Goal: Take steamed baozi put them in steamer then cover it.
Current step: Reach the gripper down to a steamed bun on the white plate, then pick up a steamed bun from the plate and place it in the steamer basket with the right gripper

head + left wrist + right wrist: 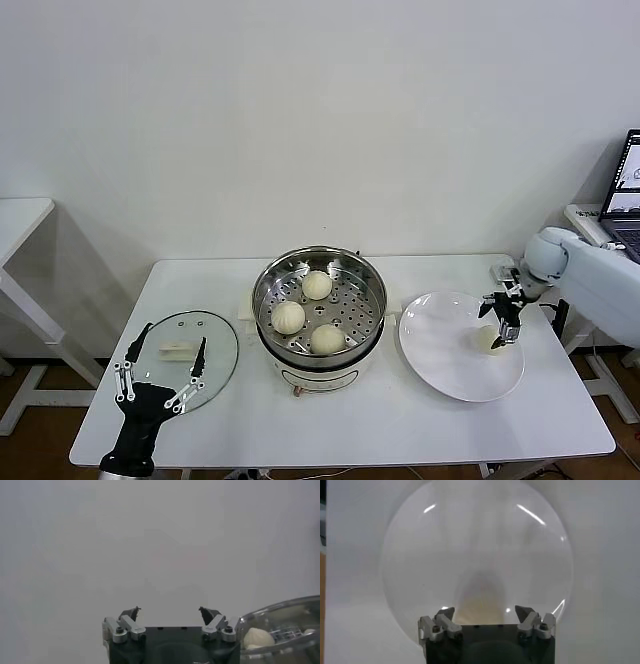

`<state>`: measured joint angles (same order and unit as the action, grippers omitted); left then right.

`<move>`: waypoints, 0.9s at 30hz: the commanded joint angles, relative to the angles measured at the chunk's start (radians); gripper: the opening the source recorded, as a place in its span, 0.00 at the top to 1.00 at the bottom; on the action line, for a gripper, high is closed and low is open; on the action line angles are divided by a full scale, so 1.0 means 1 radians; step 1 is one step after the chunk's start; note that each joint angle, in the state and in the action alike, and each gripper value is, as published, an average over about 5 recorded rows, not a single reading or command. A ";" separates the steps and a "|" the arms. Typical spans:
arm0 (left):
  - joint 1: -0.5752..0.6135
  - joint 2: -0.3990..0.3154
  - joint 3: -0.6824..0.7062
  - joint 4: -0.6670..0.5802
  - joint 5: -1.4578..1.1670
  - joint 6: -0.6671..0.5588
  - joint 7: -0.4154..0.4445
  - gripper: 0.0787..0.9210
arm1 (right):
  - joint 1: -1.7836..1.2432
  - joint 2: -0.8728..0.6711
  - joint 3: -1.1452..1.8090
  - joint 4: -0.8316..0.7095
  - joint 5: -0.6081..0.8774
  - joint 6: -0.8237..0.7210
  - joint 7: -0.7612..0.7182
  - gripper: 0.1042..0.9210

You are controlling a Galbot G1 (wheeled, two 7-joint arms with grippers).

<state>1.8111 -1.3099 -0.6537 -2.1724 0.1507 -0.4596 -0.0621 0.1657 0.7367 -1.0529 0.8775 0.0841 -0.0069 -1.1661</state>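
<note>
Your right tool [503,326] hangs spread apart over the last baozi [488,339] at the plate's [450,370] three o'clock; three baozi [317,285] sit in the steamer [319,300]. Close off-centre and it may roll away. The left tool [163,366] waits, parted, above the cover [186,372].

Steamed baozi: four in all; three [317,285] [288,317] [327,339] lie on the perforated tray, the fourth [489,339] sits right under the right claw [503,325].
Steamer [372,275]: one, between the two claws.
Cover [215,355]: one, flat on the counter [400,420], partly under the left claw [165,355].
Plate [440,350]: one, white, beneath the right claw.
Claws: two, one at each end of the counter.
Laptop [627,190]: one, behind the right claw.
</note>
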 commanded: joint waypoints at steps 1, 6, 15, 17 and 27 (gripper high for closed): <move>-0.006 0.001 -0.019 -0.001 -0.011 0.001 0.002 0.12 | -0.053 0.010 0.028 -0.044 -0.058 0.000 0.029 0.12; -0.005 0.001 -0.026 0.000 -0.015 0.000 0.002 0.12 | -0.058 0.011 0.035 -0.048 -0.071 0.003 0.027 0.12; -0.008 -0.001 -0.021 -0.001 -0.015 0.002 0.002 0.12 | -0.042 0.009 0.039 -0.027 -0.071 0.007 0.026 0.28; -0.008 0.000 -0.021 -0.001 -0.015 0.002 0.001 0.12 | -0.011 0.004 0.031 -0.006 -0.067 0.007 0.015 0.29; -0.010 0.007 -0.005 -0.002 -0.012 0.003 0.001 0.12 | 0.436 0.062 -0.178 0.147 0.121 0.002 -0.288 0.31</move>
<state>1.8014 -1.3046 -0.6642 -2.1753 0.1385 -0.4580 -0.0609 0.2678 0.7501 -1.0783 0.9207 0.0715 0.0008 -1.2397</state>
